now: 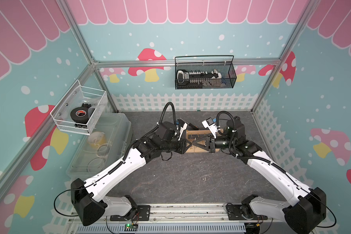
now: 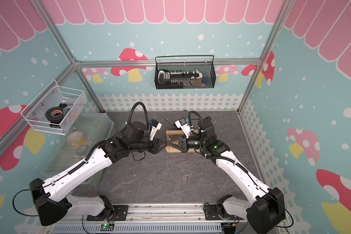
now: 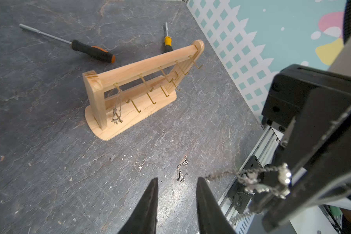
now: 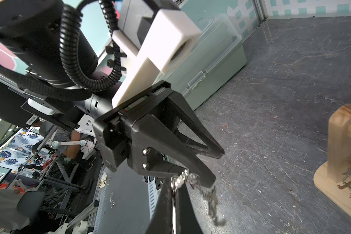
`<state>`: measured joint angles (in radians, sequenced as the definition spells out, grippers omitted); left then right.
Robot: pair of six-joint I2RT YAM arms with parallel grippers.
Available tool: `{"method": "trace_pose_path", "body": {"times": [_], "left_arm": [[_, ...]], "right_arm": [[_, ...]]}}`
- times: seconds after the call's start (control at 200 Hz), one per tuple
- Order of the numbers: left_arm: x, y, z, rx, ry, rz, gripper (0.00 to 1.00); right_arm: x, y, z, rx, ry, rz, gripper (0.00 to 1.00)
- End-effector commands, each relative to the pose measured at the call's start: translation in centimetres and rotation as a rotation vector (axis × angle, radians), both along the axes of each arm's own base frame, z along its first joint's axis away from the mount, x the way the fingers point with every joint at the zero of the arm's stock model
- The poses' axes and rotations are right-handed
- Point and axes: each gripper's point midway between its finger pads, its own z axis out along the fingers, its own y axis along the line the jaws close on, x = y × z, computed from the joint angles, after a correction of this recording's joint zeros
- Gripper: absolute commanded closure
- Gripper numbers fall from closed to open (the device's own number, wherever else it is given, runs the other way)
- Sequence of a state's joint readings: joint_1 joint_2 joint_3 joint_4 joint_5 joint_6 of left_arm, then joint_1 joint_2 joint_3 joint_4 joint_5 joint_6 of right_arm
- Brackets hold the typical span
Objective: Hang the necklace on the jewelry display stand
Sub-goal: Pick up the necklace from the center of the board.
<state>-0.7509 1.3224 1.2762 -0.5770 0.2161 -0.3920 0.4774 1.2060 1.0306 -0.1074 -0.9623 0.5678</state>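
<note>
Above the dark table (image 3: pixel 49 141), tip to tip, the right gripper (image 4: pixel 175 188) pinches the necklace (image 4: pixel 210 195) by its clasp end, while the left gripper (image 3: pixel 176 180) holds its jaws apart, chain draped against one finger. Just beyond, the jewelry display stand (image 3: pixel 142 66) stands upright, another chain (image 3: pixel 117 113) hanging from its end peg. Two screwdrivers (image 3: pixel 93 51) lie behind it.

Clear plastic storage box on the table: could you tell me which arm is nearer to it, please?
Left. The left arm passes right beside the clear plastic storage box; the right arm is across the table, beyond the jewelry display stand.
</note>
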Motion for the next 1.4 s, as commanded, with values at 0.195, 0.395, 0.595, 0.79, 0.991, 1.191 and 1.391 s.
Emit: {"method": "trace_pose_path", "body": {"times": [0.195, 0.395, 0.595, 0.79, 0.991, 1.191, 1.391], "left_arm": [[-0.2, -0.4, 2.4, -0.066, -0.105, -0.038, 0.68], [-1.0, -0.1, 2.0, -0.067, -0.099, -0.056, 0.70], [-2.0, -0.6, 2.1, -0.085, -0.111, -0.093, 0.75], [-1.6, -1.3, 2.1, -0.114, -0.126, -0.075, 0.76], [-1.2, -1.8, 2.4, -0.115, -0.157, -0.056, 0.76], [-0.8, -1.9, 2.3, -0.095, -0.179, -0.026, 0.77], [-0.4, -2.1, 1.8, -0.068, -0.199, -0.001, 0.82]], "right_arm": [[-0.1, 0.1, 1.4, 0.026, 0.018, 0.023, 1.00], [0.7, -0.1, 1.2, 0.009, 0.027, -0.025, 1.00], [1.6, -0.4, 0.7, -0.022, 0.036, -0.083, 1.00], [2.2, -0.6, 0.4, -0.035, 0.042, -0.120, 1.00], [2.5, -0.7, 0.2, -0.044, 0.051, -0.149, 1.00], [2.7, -0.8, 0.2, -0.047, 0.059, -0.170, 1.00], [2.9, -0.8, 0.8, -0.020, 0.076, -0.186, 1.00]]}}
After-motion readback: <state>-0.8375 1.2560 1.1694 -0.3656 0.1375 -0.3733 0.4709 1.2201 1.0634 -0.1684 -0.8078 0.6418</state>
